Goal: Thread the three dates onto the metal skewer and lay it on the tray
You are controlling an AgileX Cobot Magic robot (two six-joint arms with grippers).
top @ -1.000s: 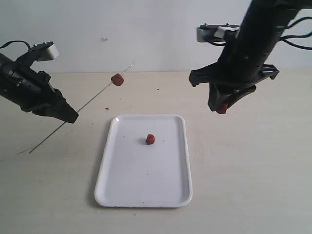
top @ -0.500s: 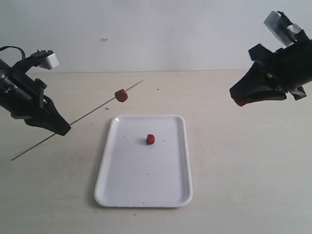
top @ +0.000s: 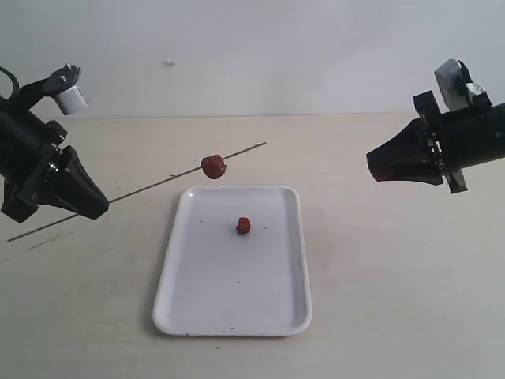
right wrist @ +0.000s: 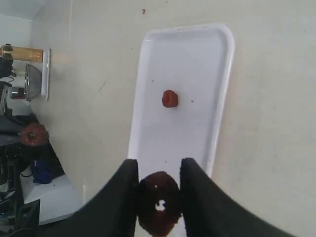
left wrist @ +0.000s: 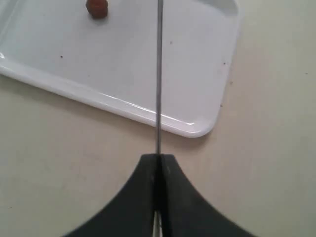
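Metal skewer (top: 158,183) is in the air on the left side of the scene, slanting up from near-left to far-right, pinched in the left gripper (top: 99,207). Jaws fully closed on the rod. A short tail sticks out behind the gripper and the long end points toward the middle. Skewered date (top: 214,166) sits on the rod near its far tip, just beyond the tray's far-left corner as the exterior view frames it. Tray (top: 229,292) lies flat mid-table, long side running near to far. Tray date (top: 243,225) lies loose on it, in the far half, about centred. Right gripper (top: 375,167) hangs above the table (top: 394,276) on the right, well clear of the tray, its tip pointing left at the skewer.

Exterior view shows only a red bit at the right gripper's tip. Right wrist view shows it clearly: held date (right wrist: 158,202) is wedged between both fingers, jaws part-way closed around it, with a pale spot on its facing side. That view also shows the tray and the tray date beyond.

Left wrist view shows the jaws meeting tight on the rod and the rod crossing over the tray rim. It shows the tray date but not the skewered date, which is cut off, and not the right gripper. The exterior and right wrist views have all three dates.
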